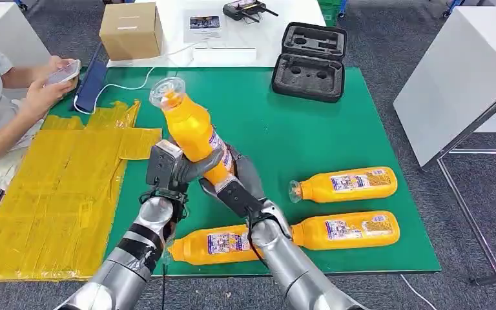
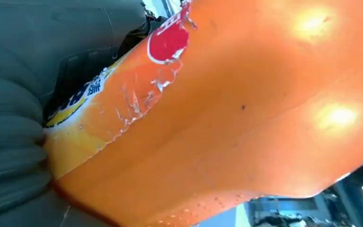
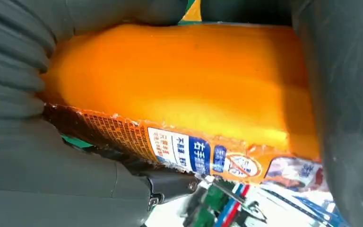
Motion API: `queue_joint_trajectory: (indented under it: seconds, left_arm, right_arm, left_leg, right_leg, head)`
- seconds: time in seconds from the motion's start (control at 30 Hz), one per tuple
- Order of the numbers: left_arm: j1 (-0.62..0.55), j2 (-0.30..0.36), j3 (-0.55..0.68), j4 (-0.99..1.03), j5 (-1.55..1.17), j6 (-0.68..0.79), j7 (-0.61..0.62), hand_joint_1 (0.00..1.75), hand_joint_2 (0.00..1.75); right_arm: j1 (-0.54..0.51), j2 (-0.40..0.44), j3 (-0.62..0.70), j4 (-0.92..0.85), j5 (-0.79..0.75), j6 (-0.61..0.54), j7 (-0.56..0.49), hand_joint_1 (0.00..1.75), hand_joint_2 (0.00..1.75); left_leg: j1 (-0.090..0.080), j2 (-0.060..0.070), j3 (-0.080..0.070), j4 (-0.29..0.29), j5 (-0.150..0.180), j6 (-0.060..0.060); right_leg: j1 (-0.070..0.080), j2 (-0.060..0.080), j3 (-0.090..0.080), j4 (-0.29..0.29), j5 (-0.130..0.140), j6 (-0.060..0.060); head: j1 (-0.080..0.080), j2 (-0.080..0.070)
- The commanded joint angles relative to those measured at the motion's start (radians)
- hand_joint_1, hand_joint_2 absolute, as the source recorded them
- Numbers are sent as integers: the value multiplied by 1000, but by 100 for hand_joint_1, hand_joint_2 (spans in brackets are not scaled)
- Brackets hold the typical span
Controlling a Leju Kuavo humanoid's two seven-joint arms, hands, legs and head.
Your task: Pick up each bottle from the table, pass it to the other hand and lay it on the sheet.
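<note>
Close in on the right hand (image 3: 38, 156), its grey ribbed cover and thick thumb (image 3: 345, 94) wrapped around an orange bottle (image 3: 179, 85). The bottle's printed label (image 3: 194, 153), blue and white characters, faces the camera. A sliver of green surface (image 3: 78, 142) peeks beneath the bottle.

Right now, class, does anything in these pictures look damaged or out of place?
Yes. The label on the held bottle is torn and peeling in the left wrist view. The yellow sheet lies crumpled at its far end.

Silver arms with black bands and cables, dark grey left hand (image 1: 168, 169)
</note>
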Motion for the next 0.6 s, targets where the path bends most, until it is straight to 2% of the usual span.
queue_joint_trajectory:
  seconds: [0.03, 0.07, 0.13, 0.17, 0.23, 0.27, 0.33, 0.37, 0.4, 0.43, 0.47, 0.5, 0.57, 0.6]
  left_arm:
    - [-43, 60, 40, -59, -92, 109, 43, 175, 175]
    - [-48, 75, 46, -70, -138, 161, 53, 175, 175]
    - [-73, 99, 58, -64, -255, 292, 79, 175, 175]
    - [-112, 120, 58, -28, -392, 408, 108, 175, 175]
    - [-127, 127, 73, -24, -390, 396, 108, 175, 175]
    - [-154, 138, 85, 24, -584, 499, 177, 175, 175]
    - [-202, 142, 253, 45, -990, 499, 289, 175, 175]
    - [-251, 173, 284, 118, -1068, 499, 332, 175, 175]
    - [-284, 204, 311, 155, -1123, 499, 345, 175, 175]
    - [-301, 229, 341, 170, -1183, 499, 353, 175, 175]
    - [-320, 268, 351, 195, -1282, 499, 411, 175, 175]
    - [-326, 277, 358, 203, -1272, 499, 396, 175, 175]
    - [-326, 277, 358, 203, -1272, 499, 396, 175, 175]
    - [-326, 277, 358, 203, -1272, 499, 396, 175, 175]
  right_arm:
    - [26, -22, 53, -138, -54, 65, 47, 56, 175]
    - [39, -21, 42, -175, -81, 70, 63, 0, 175]
    - [51, -25, 41, -221, -106, 79, 73, 0, 175]
    - [56, -25, 46, -247, -118, 78, 76, 0, 175]
    - [57, -24, 50, -254, -122, 77, 81, 0, 175]
    - [54, -27, 60, -258, -142, 96, 77, 0, 175]
    - [43, -35, 91, -267, -183, 123, 70, 0, 175]
    - [42, -39, 104, -278, -189, 125, 66, 0, 175]
    - [48, -44, 110, -297, -207, 130, 66, 0, 0]
    - [54, -51, 117, -316, -222, 134, 69, 0, 0]
    - [64, -59, 119, -341, -240, 134, 72, 0, 0]
    - [67, -63, 120, -350, -243, 134, 73, 0, 0]
    - [67, -63, 120, -350, -243, 134, 73, 0, 0]
    - [67, -63, 120, -350, -243, 134, 73, 0, 0]
  left_leg:
    - [1, 3, 3, 0, -2, -1]
    - [1, 3, 5, 1, -3, -1]
    - [1, 2, 5, 0, -3, -2]
    - [1, 3, 7, 0, -4, -2]
    - [1, 3, 7, 1, -4, -2]
    - [1, 4, 4, 0, -2, -2]
    - [1, 2, 4, 0, -1, -1]
    - [1, 5, 6, 1, -3, -2]
    - [1, 8, 4, 1, -2, -2]
    - [2, 9, 6, 1, -2, -3]
    - [2, 6, 6, 1, -2, -3]
    - [4, 4, 4, 0, 0, -3]
    - [4, 7, 9, 0, -2, -3]
    - [4, 7, 5, 0, -1, -2]
  right_leg:
    - [0, 3, 3, 0, -1, -1]
    - [1, 4, 5, 0, -2, -2]
    - [1, 4, 5, 0, -2, -2]
    - [1, 4, 7, 0, -3, -2]
    - [1, 4, 7, 1, -3, -2]
    - [0, 5, 4, 1, -1, -2]
    - [1, 3, 3, 0, -1, -2]
    - [1, 6, 5, 1, -1, -2]
    - [1, 8, 1, 1, 0, -2]
    - [2, 9, 2, 1, 0, -2]
    - [2, 7, 4, 2, -1, -3]
    - [4, 4, 2, 0, -1, -2]
    - [3, 8, 7, 1, -3, -3]
    - [4, 7, 3, 0, -1, -2]
  head:
    - [0, 0]
    - [0, 0]
    - [0, 0]
    - [0, 0]
    - [0, 0]
    - [0, 0]
    - [2, 0]
    - [1, 0]
    - [-2, 0]
    - [0, 0]
    - [0, 0]
    - [1, 0]
    - [0, 0]
    - [0, 0]
